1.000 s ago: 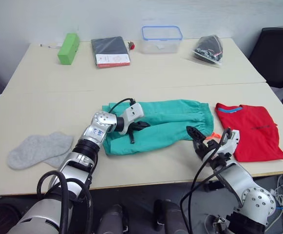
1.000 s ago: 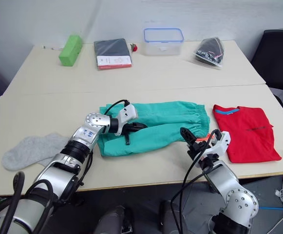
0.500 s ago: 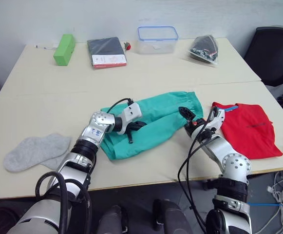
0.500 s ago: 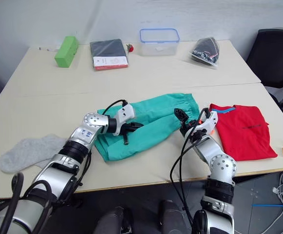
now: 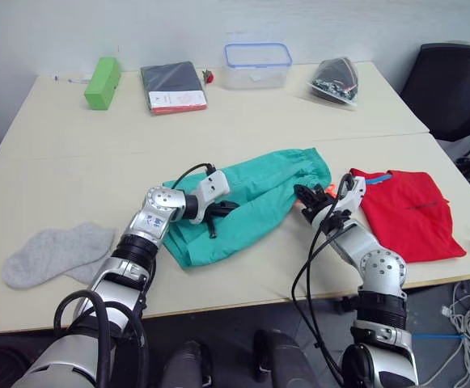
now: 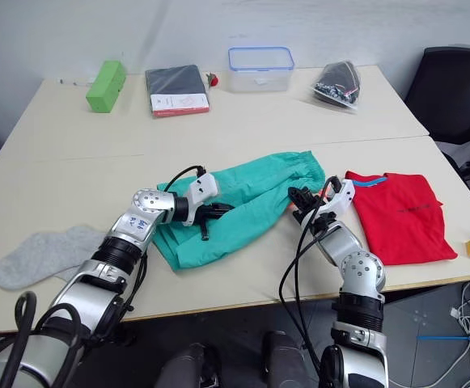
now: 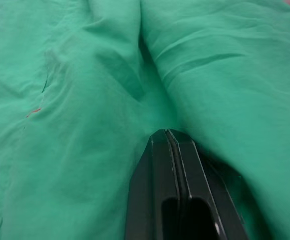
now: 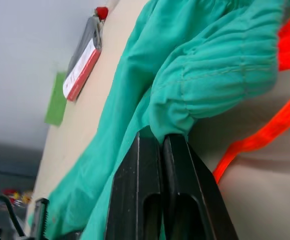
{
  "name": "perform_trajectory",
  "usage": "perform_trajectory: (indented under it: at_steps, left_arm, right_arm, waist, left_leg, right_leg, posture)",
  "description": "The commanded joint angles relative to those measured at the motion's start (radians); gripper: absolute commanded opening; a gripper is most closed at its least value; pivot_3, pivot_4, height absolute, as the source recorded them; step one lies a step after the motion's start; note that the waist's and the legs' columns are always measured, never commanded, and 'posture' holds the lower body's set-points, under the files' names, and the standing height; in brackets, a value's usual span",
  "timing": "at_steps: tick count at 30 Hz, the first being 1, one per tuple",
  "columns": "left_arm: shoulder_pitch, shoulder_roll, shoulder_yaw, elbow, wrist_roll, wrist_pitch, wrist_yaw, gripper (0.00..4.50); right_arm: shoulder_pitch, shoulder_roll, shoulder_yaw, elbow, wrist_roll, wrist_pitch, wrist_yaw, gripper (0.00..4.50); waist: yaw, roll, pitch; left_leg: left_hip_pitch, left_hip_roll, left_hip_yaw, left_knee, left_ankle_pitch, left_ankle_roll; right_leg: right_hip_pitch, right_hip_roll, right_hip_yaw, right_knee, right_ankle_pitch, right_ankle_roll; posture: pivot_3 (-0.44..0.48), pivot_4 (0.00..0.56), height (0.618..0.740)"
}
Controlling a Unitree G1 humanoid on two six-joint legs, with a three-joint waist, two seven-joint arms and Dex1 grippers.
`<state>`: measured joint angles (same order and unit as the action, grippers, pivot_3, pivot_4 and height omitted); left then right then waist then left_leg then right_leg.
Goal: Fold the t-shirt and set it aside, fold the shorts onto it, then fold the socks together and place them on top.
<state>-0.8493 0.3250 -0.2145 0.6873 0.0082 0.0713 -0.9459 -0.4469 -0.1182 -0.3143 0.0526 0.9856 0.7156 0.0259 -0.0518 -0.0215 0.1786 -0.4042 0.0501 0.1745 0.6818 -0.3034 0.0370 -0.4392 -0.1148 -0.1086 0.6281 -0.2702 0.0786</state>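
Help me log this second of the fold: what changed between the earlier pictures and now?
The right gripper moved to the shorts' waistband and shut on it, drawing that end inward, so the shorts bunched. The left gripper stayed shut on the shorts. The t-shirt and socks lay unmoved.

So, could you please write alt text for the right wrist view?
The right gripper is shut on the gathered waistband of the teal-green shorts. The neon orange drawstring loops beside it on the pale table, with a dark book behind.
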Motion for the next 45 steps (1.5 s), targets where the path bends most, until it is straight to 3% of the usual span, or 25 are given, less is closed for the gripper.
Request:
perform_trajectory:
  at_steps: [1, 8, 12, 19, 26, 29, 33, 38, 45]
  left_arm:
    - [0.013, 0.01, 0.016, -0.029, 0.002, 0.023, 0.023, 0.0]
    - [0.069, 0.011, 0.063, -0.131, -0.021, 0.128, 0.098, 0.0]
    - [0.109, 0.022, 0.077, -0.2, -0.023, 0.174, 0.14, 0.0]
    - [0.205, 0.055, 0.112, -0.394, -0.032, 0.26, 0.202, 0.0]
    - [0.34, 0.184, 0.278, -0.886, -0.231, 0.598, 0.174, 0.0]
    - [0.445, 0.258, 0.342, -1.021, -0.297, 0.688, 0.153, 0.0]
    - [0.582, 0.332, 0.476, -1.026, -0.289, 0.705, 0.218, 0.0]
    - [0.567, 0.36, 0.583, -0.975, -0.311, 0.705, 0.282, 0.0]
    - [0.458, 0.403, 0.557, -0.936, -0.328, 0.668, 0.282, 0.0]
  right_arm:
    - [0.009, -0.062, 0.093, -0.084, -0.114, -0.058, 0.138, 0.01]
    - [-0.041, -0.307, 0.443, -0.222, -0.497, -0.312, 0.534, 0.01]
    - [-0.119, -0.305, 0.498, -0.24, -0.542, -0.363, 0.628, 0.01]
    - [-0.265, -0.288, 0.707, -0.21, -0.719, -0.449, 0.816, 0.01]
    - [-0.343, -0.327, 0.767, -0.088, -0.871, -0.603, 0.947, 0.01]
    - [-0.369, -0.341, 0.789, -0.038, -0.941, -0.716, 0.988, 0.01]
    - [-0.412, -0.323, 0.827, 0.023, -1.002, -0.868, 1.054, 0.01]
    - [-0.413, -0.278, 0.864, 0.106, -1.026, -0.978, 1.111, 0.01]
    - [-0.345, -0.276, 0.833, 0.09, -0.97, -1.022, 1.181, 2.29]
  waist:
    - [0.001, 0.002, 0.001]
    - [-0.002, 0.003, 0.002]
    - [-0.001, 0.003, 0.002]
    - [0.004, 0.003, 0.002]
    - [0.009, 0.003, 0.002]
    - [0.009, 0.003, 0.002]
    - [0.0, 0.003, 0.002]
    - [0.003, 0.003, 0.002]
    - [0.008, 0.003, 0.002]
  left_leg:
    - [-0.001, 0.0, 0.0, 0.0, 0.0, 0.0]
    - [-0.002, -0.001, 0.004, -0.001, 0.0, 0.0]
    - [-0.002, 0.0, 0.004, -0.001, 0.001, -0.001]
    - [-0.002, 0.0, 0.004, 0.0, 0.001, -0.001]
    - [-0.003, 0.0, 0.003, -0.001, 0.001, -0.001]
    - [-0.002, -0.001, 0.003, 0.0, 0.0, -0.001]
    - [-0.001, 0.001, 0.003, -0.001, 0.0, -0.003]
    - [-0.001, 0.004, 0.001, -0.001, 0.0, -0.007]
    - [-0.002, 0.003, 0.001, -0.001, -0.001, -0.008]
  right_leg:
    - [-0.001, 0.0, 0.0, 0.0, 0.0, 0.0]
    - [-0.005, 0.001, -0.002, 0.0, 0.0, 0.0]
    - [-0.005, 0.002, -0.004, 0.001, 0.0, 0.0]
    - [-0.005, 0.001, -0.006, 0.001, 0.0, 0.0]
    - [-0.005, 0.0, -0.005, 0.002, 0.0, -0.001]
    - [-0.004, -0.001, -0.002, 0.002, 0.0, 0.0]
    - [-0.005, -0.001, -0.001, 0.001, -0.001, -0.001]
    - [-0.005, -0.001, -0.001, 0.002, -0.002, -0.004]
    - [-0.005, -0.001, -0.001, 0.003, -0.002, -0.004]
  posture:
    - [0.0, 0.15, 0.74]
    - [0.0, 0.15, 0.74]
    - [0.0, 0.15, 0.74]
    - [0.0, 0.15, 0.74]
    - [0.0, 0.15, 0.74]
    - [0.0, 0.15, 0.74]
    - [0.0, 0.15, 0.74]
    - [0.0, 0.15, 0.74]
    - [0.0, 0.15, 0.74]
